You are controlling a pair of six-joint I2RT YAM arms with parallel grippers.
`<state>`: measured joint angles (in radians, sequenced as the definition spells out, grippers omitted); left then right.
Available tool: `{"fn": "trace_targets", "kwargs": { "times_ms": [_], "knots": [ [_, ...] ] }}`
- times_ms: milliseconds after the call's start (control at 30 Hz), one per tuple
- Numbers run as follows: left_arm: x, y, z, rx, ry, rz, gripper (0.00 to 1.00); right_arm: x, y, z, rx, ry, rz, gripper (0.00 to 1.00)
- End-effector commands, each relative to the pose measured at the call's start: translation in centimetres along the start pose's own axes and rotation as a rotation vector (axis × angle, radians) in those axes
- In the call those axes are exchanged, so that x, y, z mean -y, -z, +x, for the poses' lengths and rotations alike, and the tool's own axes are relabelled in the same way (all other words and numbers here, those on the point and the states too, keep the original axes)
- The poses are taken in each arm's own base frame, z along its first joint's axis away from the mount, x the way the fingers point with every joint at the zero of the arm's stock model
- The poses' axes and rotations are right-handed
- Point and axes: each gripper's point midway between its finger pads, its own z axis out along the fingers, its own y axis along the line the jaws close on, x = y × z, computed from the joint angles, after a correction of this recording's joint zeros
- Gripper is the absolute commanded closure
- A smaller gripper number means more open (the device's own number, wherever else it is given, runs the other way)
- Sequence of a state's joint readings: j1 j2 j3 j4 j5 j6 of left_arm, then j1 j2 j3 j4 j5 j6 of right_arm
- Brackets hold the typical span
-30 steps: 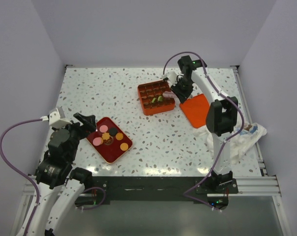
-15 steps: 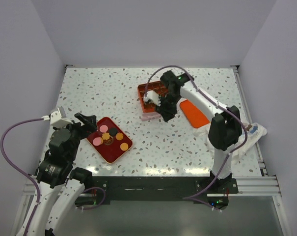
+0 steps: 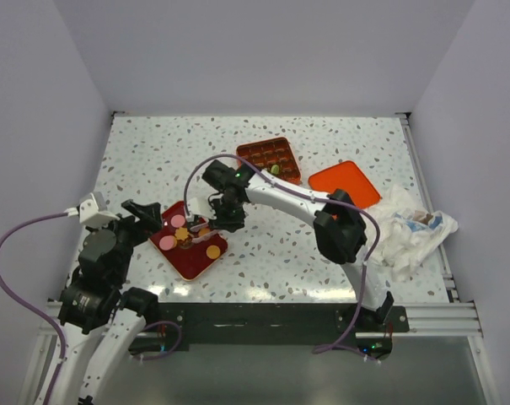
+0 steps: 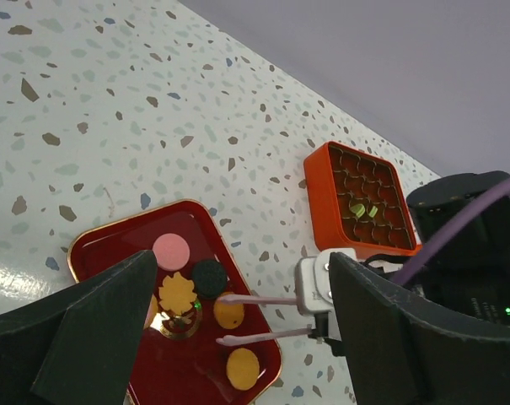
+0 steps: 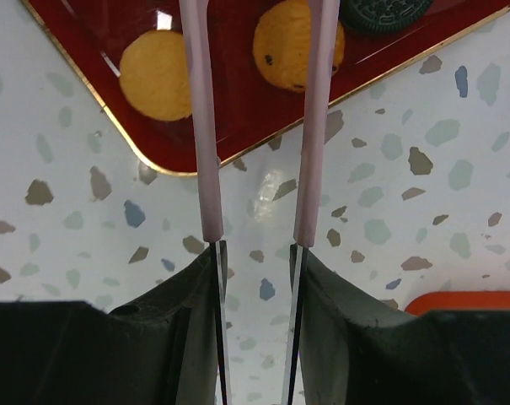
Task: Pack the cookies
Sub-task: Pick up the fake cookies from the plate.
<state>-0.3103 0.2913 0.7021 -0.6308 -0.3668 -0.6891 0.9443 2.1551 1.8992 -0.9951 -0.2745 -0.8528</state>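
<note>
Pink, orange and dark cookies point(image 3: 179, 221) lie flat on the red tray point(image 3: 191, 267) near the tabletop's point(image 3: 280, 257) front-left corner, and two green ones sit in the orange box point(image 3: 256, 155).

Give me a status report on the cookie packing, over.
Left gripper open, empty, beside the red tray. Right gripper open, fingers over an orange cookie on it. Two green cookies in the orange box, rest on tray. Nothing blocking.

Bright, even overhead light on the speckled table point(image 3: 271, 253), pale glare band along its near edge, shadows soft and faint, small white highlights on the glossy red tray point(image 5: 246, 110), nearest dark fingers point(image 4: 94, 337) in the left wrist view blurred and underexposed, table beyond sharp.
</note>
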Motion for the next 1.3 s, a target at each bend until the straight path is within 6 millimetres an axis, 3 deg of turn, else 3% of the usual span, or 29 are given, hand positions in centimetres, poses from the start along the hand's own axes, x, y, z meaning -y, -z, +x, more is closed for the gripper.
{"fn": "trace_targets", "kwargs": {
  "times_ms": [0,400,533,833,1067,1267],
  "knots": [
    [-0.5,0.6,-0.8,0.027,0.016,-0.022,0.12,2.4,0.3,-2.6,0.027,-0.057,0.125,0.62],
    [-0.5,0.4,-0.7,0.025,0.002,-0.028,0.12,-0.1,-1.9,-2.6,0.014,-0.144,0.078,0.62],
    [-0.5,0.5,-0.8,0.025,0.001,-0.030,0.12,-0.1,-2.1,-2.7,0.013,-0.163,0.097,0.62],
    [-0.8,0.9,-1.5,0.043,0.002,-0.051,0.12,-0.5,-1.1,-6.5,0.150,-0.087,0.085,0.61],
    [-1.0,1.9,-3.7,0.091,-0.008,-0.086,0.12,-0.4,-2.4,-8.8,0.184,-0.032,0.094,0.60],
    [-1.1,2.1,-4.0,0.099,-0.006,-0.091,0.12,0.5,-3.3,-9.6,0.183,-0.029,0.120,0.57]
  ]
}}
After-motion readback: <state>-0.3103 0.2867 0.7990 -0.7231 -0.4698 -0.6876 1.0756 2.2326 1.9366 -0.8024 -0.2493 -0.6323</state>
